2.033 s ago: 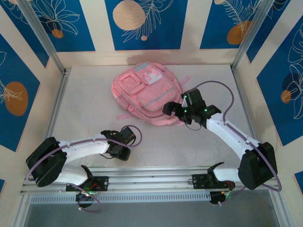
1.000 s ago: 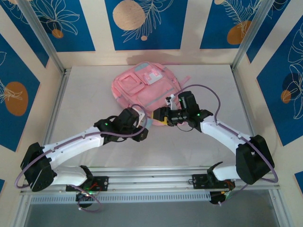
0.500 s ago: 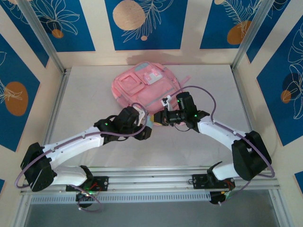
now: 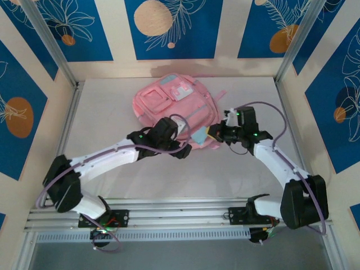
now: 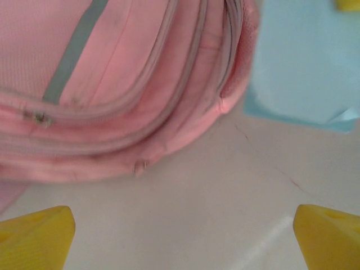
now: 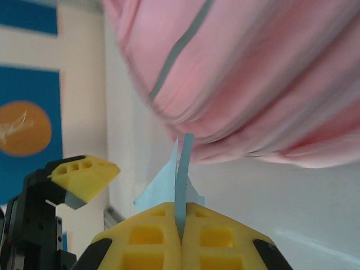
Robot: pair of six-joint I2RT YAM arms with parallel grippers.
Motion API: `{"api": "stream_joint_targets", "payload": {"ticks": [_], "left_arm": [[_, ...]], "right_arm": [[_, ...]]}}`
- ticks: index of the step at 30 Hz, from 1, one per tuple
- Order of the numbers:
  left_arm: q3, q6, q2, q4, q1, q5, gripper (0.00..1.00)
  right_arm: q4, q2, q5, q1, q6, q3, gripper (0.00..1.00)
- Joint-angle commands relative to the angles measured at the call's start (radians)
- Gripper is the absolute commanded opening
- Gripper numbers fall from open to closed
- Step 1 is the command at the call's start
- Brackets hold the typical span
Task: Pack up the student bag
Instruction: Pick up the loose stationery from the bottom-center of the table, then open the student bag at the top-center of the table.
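The student bag (image 4: 169, 109) lies flat on the surface (image 4: 107, 118), front pockets up, toward the far middle and well clear of the side walls. Its long axis runs from far to near, slanting a little to the right at the near end. The rounded end ringed by zip seams (image 5: 169, 107) faces the arms, so this is probably its top, turned toward them so that things can be fed in from the near side.

Just beside that rounded near-right edge, a pale blue sheet (image 4: 198, 135) is held on edge. The right pincer (image 4: 216, 135) is clamped shut on it, and in the right wrist view the sheet stands thin and upright between the closed yellow tips, aimed at the bag. That pose suits sliding a flat item in edge-first.

The left pincer (image 4: 181, 150) hangs at the bag's near edge with its jaws spread wide and nothing between them. It is likely placed to catch a zip pull or lift the flap. No opening is visible; whether the zips are undone cannot be told.
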Motion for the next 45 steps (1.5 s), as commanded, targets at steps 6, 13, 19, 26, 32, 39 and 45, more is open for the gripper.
{"api": "stream_joint_targets", "payload": {"ticks": [6,13,19,26,32,39,45], "left_arm": [[0.234,0.228,0.264,0.053,0.016,-0.139,0.86],[0.393,0.336,0.444,0.052,0.038,-0.272,0.8],[0.457,0.346,0.528,0.051,0.07,-0.328,0.68],[0.511,0.318,0.538,-0.016,0.087,-0.238,0.0],[0.495,0.152,0.408,-0.041,0.114,-0.029,0.0],[0.496,0.035,0.335,-0.033,0.176,0.163,0.0],[0.493,-0.06,0.312,0.007,0.224,0.336,0.0]], "right_arm": [[-0.2,-0.153,0.039,-0.19,-0.066,-0.06,0.0],[-0.197,-0.232,-0.017,-0.284,-0.055,-0.121,0.0],[-0.174,-0.241,-0.045,-0.296,-0.046,-0.131,0.0],[-0.045,-0.211,-0.11,-0.28,0.007,-0.146,0.0],[0.105,-0.111,-0.095,-0.186,0.069,-0.12,0.0],[0.161,0.018,-0.063,-0.093,0.079,-0.023,0.0],[0.304,0.147,-0.07,-0.014,0.148,0.063,0.0]]}}
